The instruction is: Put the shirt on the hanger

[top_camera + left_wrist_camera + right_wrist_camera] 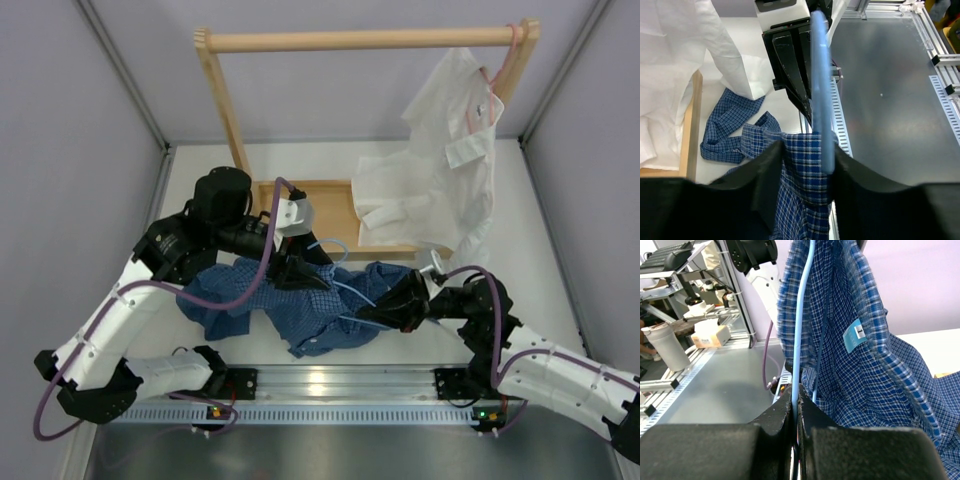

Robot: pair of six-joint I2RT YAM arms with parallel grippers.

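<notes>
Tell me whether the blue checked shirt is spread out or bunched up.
Bunched up: the shirt lies in a crumpled, folded-over heap, with the hanger wire running into its folds.

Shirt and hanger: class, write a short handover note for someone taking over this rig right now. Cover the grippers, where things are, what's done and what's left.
Right gripper: shut on the hanger wire.
Left gripper: fingers on either side of a shirt fold and the hanger wire; whether it grips firmly cannot be told.
Things: the shirt is bunched between the arms. The hanger wire runs inside the cloth, close to the label.
Done: hanger partly inside the shirt.
Left: probably spreading the shoulders over the hanger; the shirt does not sit squarely on it yet.
</notes>
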